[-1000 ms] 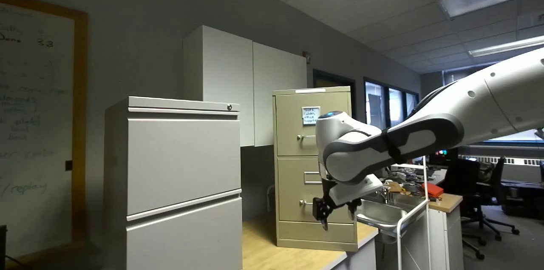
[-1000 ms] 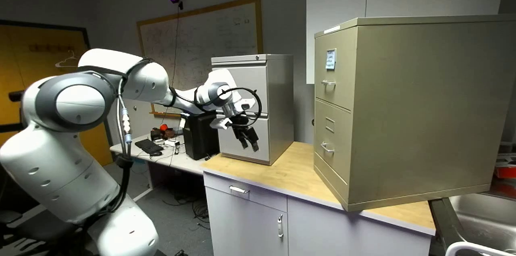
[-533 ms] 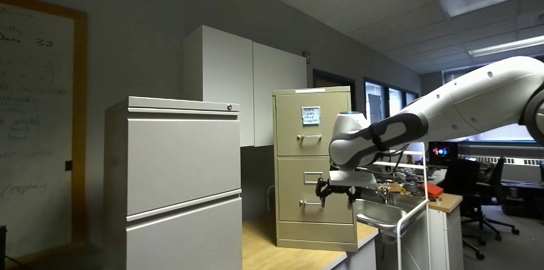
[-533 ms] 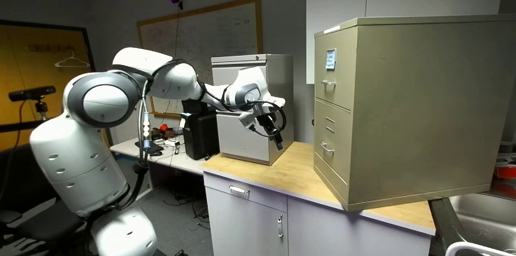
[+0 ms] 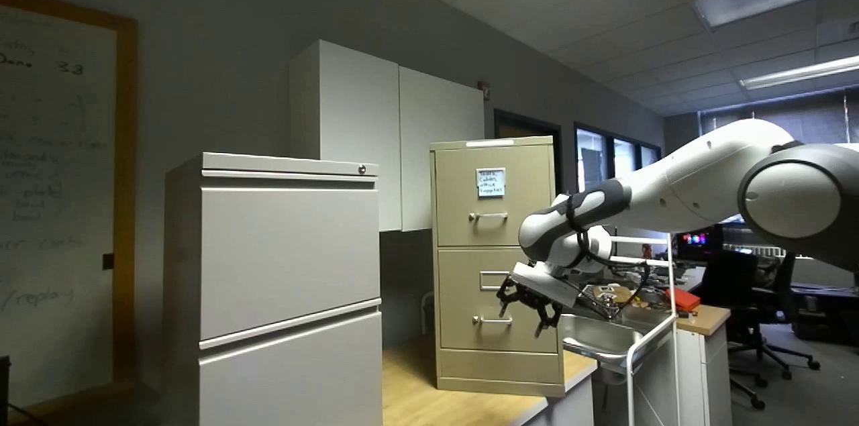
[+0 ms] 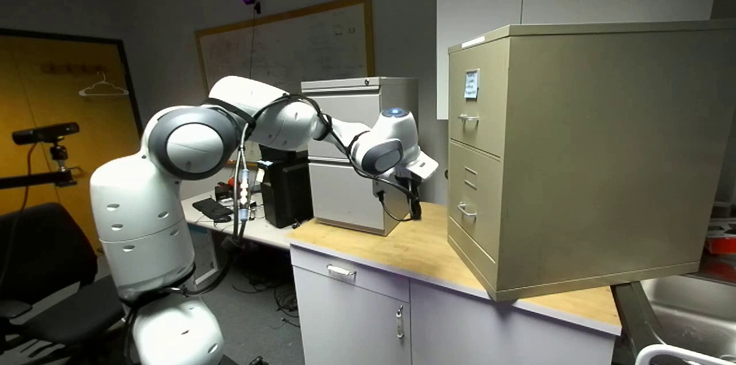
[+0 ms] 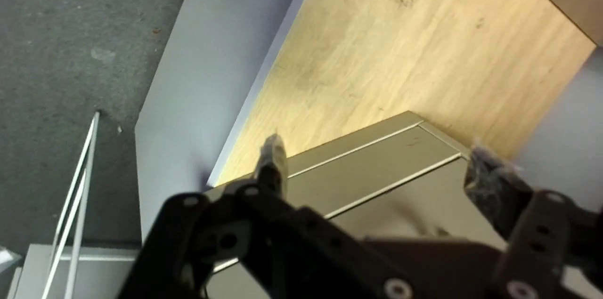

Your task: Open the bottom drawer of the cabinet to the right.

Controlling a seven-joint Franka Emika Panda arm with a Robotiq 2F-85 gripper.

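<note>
- Tan metal, boxy filing cabinet on wood-grain counter, right of smooth pale grey cabinet in both exterior views.
- Bottom drawer: flat rectangular front, silver bar handle, closed, directly under labelled top drawer.
- Claw: black, jointed, fingers spread wide, nothing held; in front of bottom drawer in an exterior view.
- Wrist view blurry close up; claw looks apart from bar handle, can't be sure.
- Vs earlier frame: claw nearer filing cabinet, now slanted; bottom drawer unchanged.
</note>
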